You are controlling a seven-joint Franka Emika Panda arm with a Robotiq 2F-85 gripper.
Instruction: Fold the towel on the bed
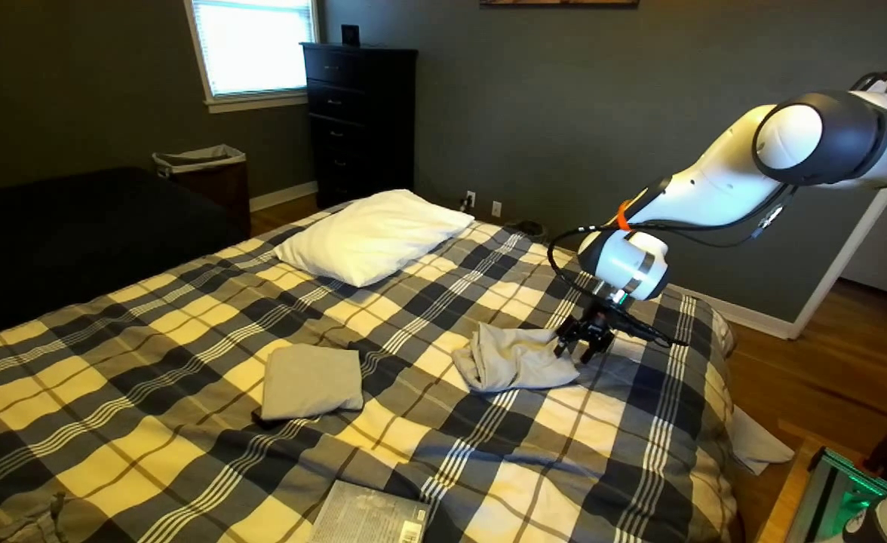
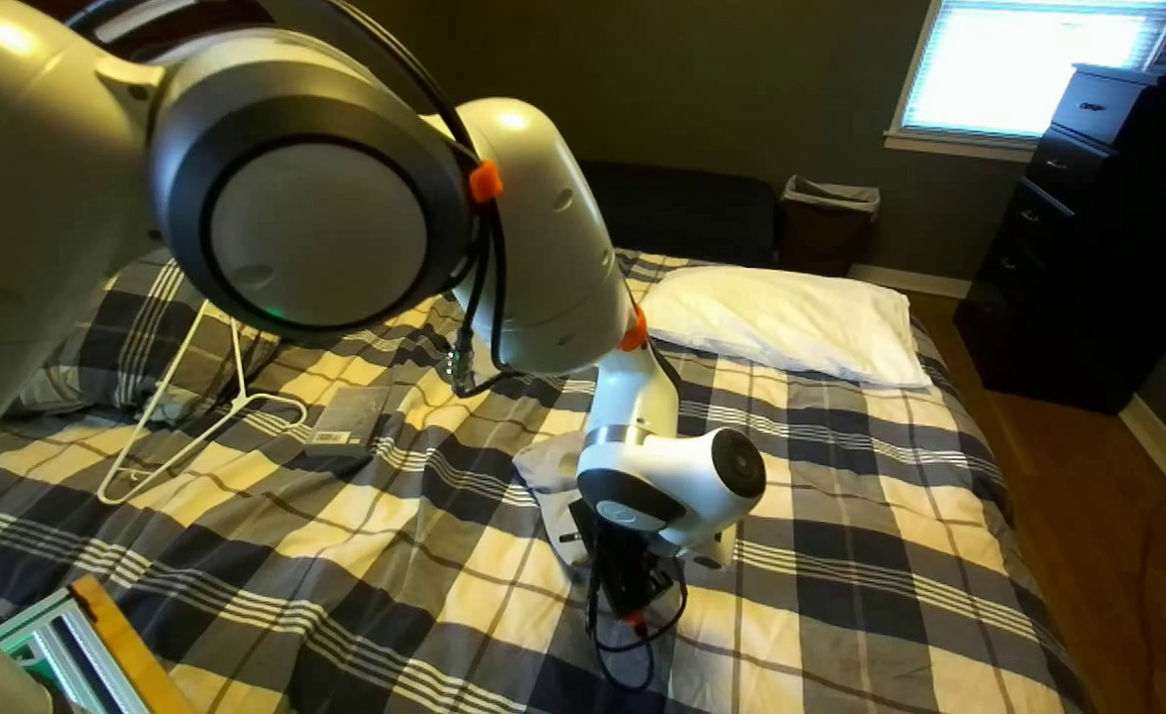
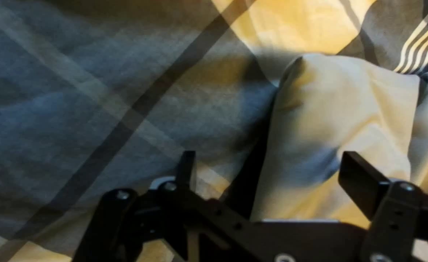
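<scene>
In an exterior view the arm (image 2: 543, 248) blocked most of the towel (image 2: 551, 476) from you, leaving a pale strip left of the wrist (image 2: 662, 486), below the middle of the frame; the fingertips were hidden there. In the wrist view the towel ran off the right edge, and the black body of your tool (image 3: 268, 156) covered its lower part. The tool's fingers (image 3: 363, 185) stood well apart with nothing gripped; the towel's edge passed between them, and you could not tell whether either finger touched it. In an exterior view the towel lay rumpled on the bed (image 1: 413, 362), right of centre, the tool at its right-hand end; the bottom edge cut off a flat grey case (image 1: 372, 516).
</scene>
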